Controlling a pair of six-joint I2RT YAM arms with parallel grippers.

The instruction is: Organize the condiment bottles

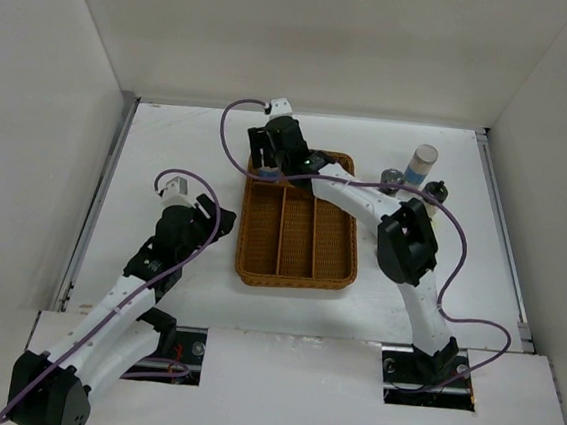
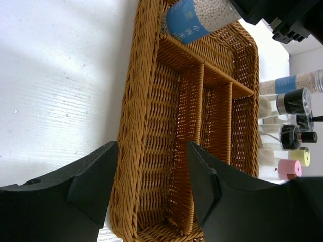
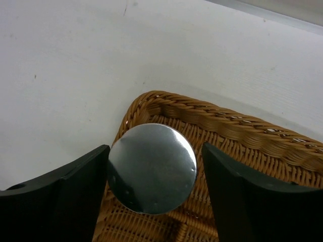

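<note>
My right gripper (image 1: pixel 266 161) is over the far left corner of the brown wicker tray (image 1: pixel 292 279). It stands open around a silver-topped bottle (image 3: pixel 151 169): the left finger (image 3: pixel 75 186) touches the cap and a small gap shows at the right finger. The left wrist view shows this bottle (image 2: pixel 197 17) with a blue label and white grains, slightly tilted in the far compartment. My left gripper (image 1: pixel 213 214) is open and empty just left of the tray; the left wrist view (image 2: pixel 151 151) shows its fingers astride the tray's near rim. More bottles (image 1: pixel 424 166) stand right of the tray.
The group right of the tray includes a blue-labelled shaker (image 2: pixel 292 83), dark-capped jars (image 2: pixel 292 103), a cream cap (image 2: pixel 303 156) and a pink cap (image 2: pixel 287 169). My right arm's elbow (image 1: pixel 406 244) hangs beside them. The tray has three long compartments and one cross compartment. White walls enclose the table.
</note>
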